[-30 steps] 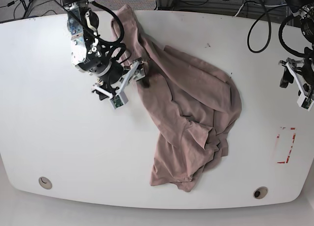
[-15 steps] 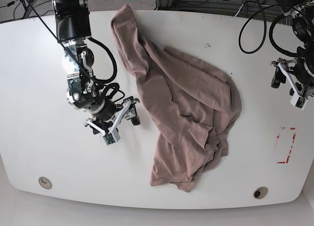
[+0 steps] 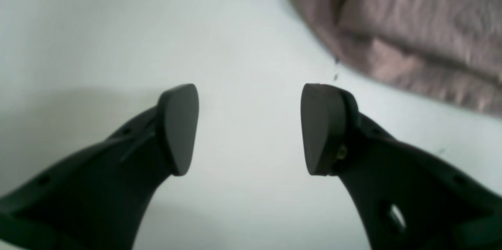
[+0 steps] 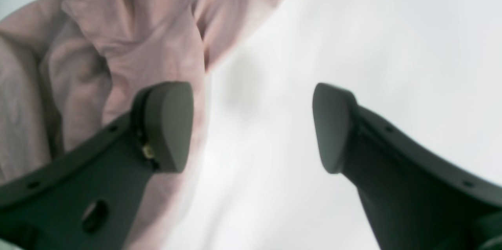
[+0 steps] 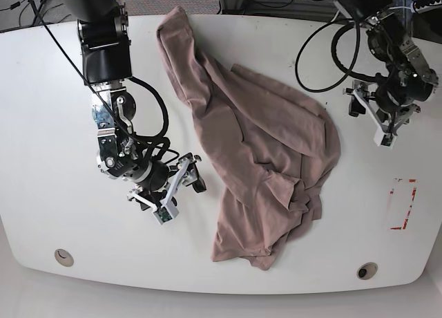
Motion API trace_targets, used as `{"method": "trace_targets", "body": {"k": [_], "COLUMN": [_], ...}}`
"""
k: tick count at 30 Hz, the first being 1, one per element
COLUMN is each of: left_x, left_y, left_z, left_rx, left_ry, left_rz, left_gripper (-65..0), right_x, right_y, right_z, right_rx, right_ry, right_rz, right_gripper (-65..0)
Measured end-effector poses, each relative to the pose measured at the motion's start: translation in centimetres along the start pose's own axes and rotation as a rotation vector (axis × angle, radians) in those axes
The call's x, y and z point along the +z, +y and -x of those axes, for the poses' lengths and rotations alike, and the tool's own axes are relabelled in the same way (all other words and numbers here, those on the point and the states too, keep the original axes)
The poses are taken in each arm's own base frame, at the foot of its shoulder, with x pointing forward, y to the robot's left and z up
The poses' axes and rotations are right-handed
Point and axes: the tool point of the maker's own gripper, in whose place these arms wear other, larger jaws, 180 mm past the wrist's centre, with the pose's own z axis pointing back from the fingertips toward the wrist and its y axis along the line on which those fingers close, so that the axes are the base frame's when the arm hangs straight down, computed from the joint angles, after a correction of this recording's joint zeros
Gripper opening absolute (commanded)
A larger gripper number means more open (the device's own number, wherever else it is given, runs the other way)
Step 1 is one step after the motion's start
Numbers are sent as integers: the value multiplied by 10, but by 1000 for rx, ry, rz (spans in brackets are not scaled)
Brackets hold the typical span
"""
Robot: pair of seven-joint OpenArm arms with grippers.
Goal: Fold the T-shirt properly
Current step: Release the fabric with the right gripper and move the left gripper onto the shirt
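Two grippers were in view, both spread and holding nothing. Shirt (image 5: 262,159) lay crumpled across the middle of the white table (image 5: 55,97), bunched and heavily wrinkled, running from a narrow strip near the far edge down to a wider heap toward the near edge. No clean fold showed anywhere on it.

Right gripper (image 5: 177,192) sat on the base view's left, well above bare table just beside the shirt's long edge. In its wrist view the fingers (image 4: 168,124) stood well apart; pink cloth filled the area behind the left-hand finger, bare table lay in the gap. That finger was clear above the cloth.

Left gripper (image 5: 378,117) sat on the base view's right, near the shirt's outer edge, clear of it. Its wrist view showed both pads (image 3: 178,128) wide apart over bare table, with the shirt's rumpled edge across the upper right corner, apart from the pads.

Red marking (image 5: 402,204) lay on the table near the right edge, well apart from the shirt. Dark cables (image 5: 324,55) looped above the left arm.
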Motion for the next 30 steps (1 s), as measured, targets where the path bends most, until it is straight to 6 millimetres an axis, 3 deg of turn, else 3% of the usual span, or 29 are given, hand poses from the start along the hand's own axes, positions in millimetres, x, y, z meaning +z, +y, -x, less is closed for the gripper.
{"method": "trace_targets", "body": {"k": [9, 17, 30], "left_x": [-28, -54, -81], "left_y": [-39, -50, -63], "left_z": [6, 15, -21], "left_rx": [86, 191, 262], "left_ry": [-21, -5, -113], "left_rz": [97, 159, 274], "left_gripper": [-261, -261, -261], "right_x": [1, 8, 11], "right_y": [5, -3, -5], "right_z": [4, 21, 23], "right_rx": [28, 41, 48], "right_ry": [6, 45, 48], "right_rz": [-31, -13, -9], "right_gripper": [-205, -205, -205]}}
